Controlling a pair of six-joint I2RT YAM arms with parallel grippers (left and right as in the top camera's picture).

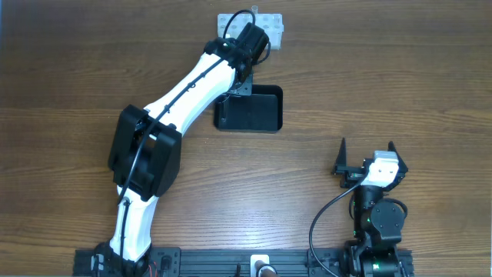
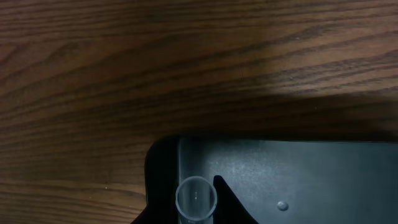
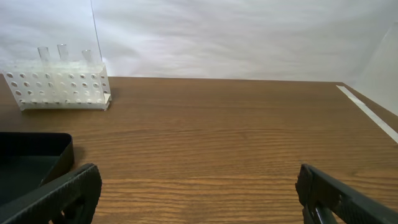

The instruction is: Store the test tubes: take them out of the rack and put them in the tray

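Black tray (image 2: 311, 180): above one corner the left hand (image 2: 196, 211) clamps a clear test tube (image 2: 196, 196). Beyond the tray, the rack (image 3: 59, 87) carries three tubes (image 3: 62, 51). The right hand (image 3: 199, 199) gapes wide, well apart from the tray, over the wooden tabletop (image 1: 400, 77)

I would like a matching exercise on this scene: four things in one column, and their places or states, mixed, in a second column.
1. rack
2. tray
3. test tube
4. right gripper

a. held above a corner of the tray
b. black, near the table's middle
c. jaws wide apart, nothing between them
d. at the table's far edge, tubes standing in it

Pairs: 1-d, 2-b, 3-a, 4-c.
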